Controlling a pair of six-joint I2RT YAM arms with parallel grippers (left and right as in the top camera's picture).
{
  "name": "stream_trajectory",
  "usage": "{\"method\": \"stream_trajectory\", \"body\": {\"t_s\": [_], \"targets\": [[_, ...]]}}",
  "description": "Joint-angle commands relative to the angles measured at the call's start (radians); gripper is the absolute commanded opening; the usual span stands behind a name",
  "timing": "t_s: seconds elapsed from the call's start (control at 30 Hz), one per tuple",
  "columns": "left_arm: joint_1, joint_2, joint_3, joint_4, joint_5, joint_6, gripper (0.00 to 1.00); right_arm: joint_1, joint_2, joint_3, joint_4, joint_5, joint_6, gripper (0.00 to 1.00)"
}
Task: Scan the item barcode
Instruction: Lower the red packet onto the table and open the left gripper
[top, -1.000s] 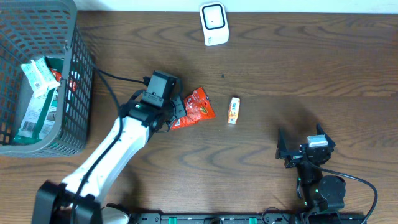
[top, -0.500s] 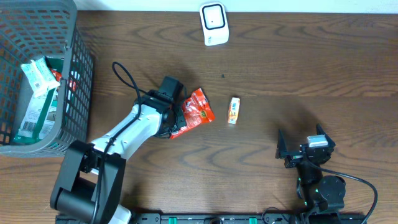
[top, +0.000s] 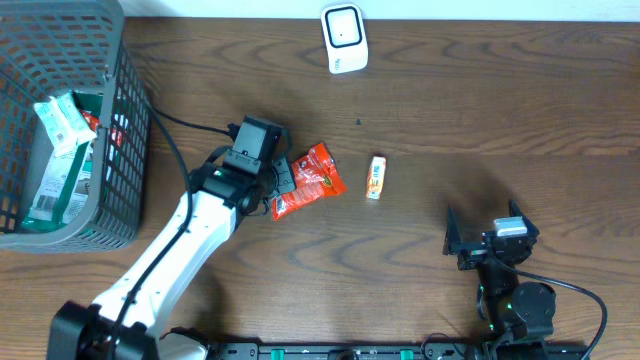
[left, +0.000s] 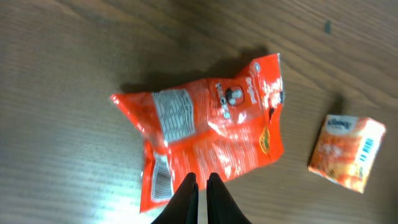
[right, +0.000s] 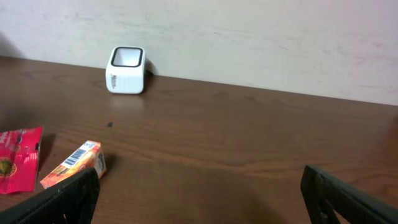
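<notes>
A red snack packet (top: 310, 178) lies crumpled on the wooden table, its barcode (left: 160, 180) showing near its lower left corner. My left gripper (top: 283, 185) is shut above the packet's lower edge (left: 200, 178), the two black fingers pressed together. A small orange box (top: 375, 177) with its own barcode (left: 368, 146) lies just to the right of the packet. The white scanner (top: 343, 38) stands at the table's far edge, facing up. My right gripper (top: 487, 232) rests near the front right, open and empty, looking toward the scanner (right: 126, 70).
A grey mesh basket (top: 125, 120) holding several packaged items stands at the left edge. The left arm's cable loops beside the basket. A wall runs behind the scanner.
The left arm swung right and back again. The right arm and the orange box have not moved.
</notes>
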Motion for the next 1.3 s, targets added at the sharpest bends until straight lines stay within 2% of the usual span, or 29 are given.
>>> {"method": "stream_trajectory", "body": {"t_s": [0.0, 0.23, 0.37, 0.5, 0.73, 0.8, 0.87, 1.07, 1.17, 1.27], "targets": [[0.002, 0.086, -0.031, 0.023, -0.039, 0.013, 0.09, -0.002, -0.005, -0.001, -0.004, 0.006, -0.005, 0.99], [0.003, 0.289, -0.032, 0.061, -0.038, 0.014, 0.09, -0.002, -0.005, -0.001, -0.004, 0.006, -0.005, 0.99], [0.003, 0.317, -0.030, 0.068, -0.037, 0.018, 0.09, -0.002, -0.005, -0.001, -0.004, 0.006, -0.005, 0.99], [0.003, 0.241, -0.011, 0.059, -0.037, 0.033, 0.11, -0.002, -0.005, -0.001, -0.004, 0.006, -0.005, 0.99], [0.003, -0.028, -0.005, 0.053, -0.038, 0.033, 0.17, -0.002, -0.005, -0.001, -0.004, 0.006, -0.005, 0.99], [0.003, -0.109, -0.005, 0.012, -0.045, 0.033, 0.25, -0.002, -0.005, -0.001, -0.004, 0.006, -0.005, 0.99], [0.003, -0.145, -0.005, -0.047, -0.080, 0.032, 0.25, -0.002, -0.005, -0.001, -0.004, 0.006, -0.005, 0.99], [0.003, -0.145, -0.024, -0.249, -0.179, 0.032, 0.25, -0.002, -0.005, -0.001, 0.000, 0.004, -0.004, 0.99], [0.003, -0.128, -0.036, -0.255, -0.181, 0.032, 0.25, -0.002, -0.005, -0.001, 0.051, -0.026, -0.005, 0.99], [0.003, -0.116, -0.036, -0.233, -0.181, 0.032, 0.25, -0.002, -0.005, -0.001, 0.034, -0.031, -0.005, 0.99]]}}
